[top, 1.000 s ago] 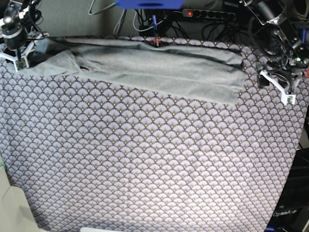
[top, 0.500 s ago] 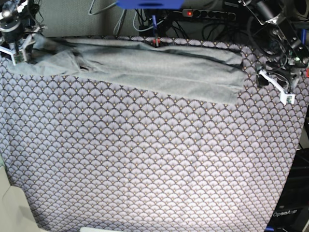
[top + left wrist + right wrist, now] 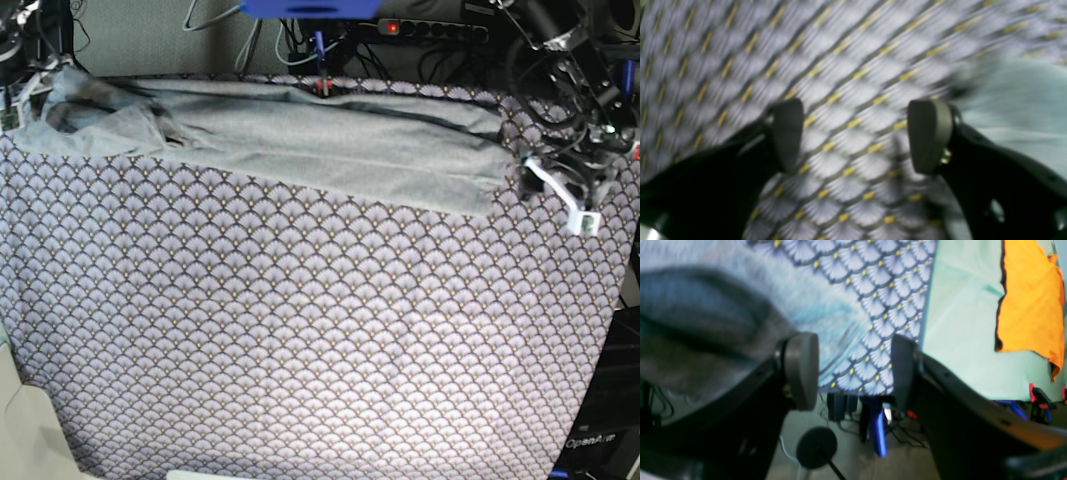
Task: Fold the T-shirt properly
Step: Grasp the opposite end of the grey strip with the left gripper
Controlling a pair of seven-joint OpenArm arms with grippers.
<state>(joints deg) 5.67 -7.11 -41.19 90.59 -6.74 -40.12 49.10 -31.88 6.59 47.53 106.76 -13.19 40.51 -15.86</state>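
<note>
The light grey T-shirt lies in a long folded band along the table's far edge. Its right end shows blurred beside my left gripper. That gripper is open over the patterned cloth with nothing between its pads, and in the base view the left gripper hovers just right of the shirt's right end. My right gripper is open and empty at the far left corner, with the shirt's left end on the table below it. In the base view the right gripper is partly cut off by the frame edge.
A purple-grey scallop-patterned cloth covers the whole table. Cables and a power strip run behind the far edge. Past the left table edge lie a pale green sheet and an orange cloth.
My right gripper has opened, let go of the shirt's left end, and drawn back toward the far left corner. My left gripper has shifted left and nearer, closer to the shirt's right end.
</note>
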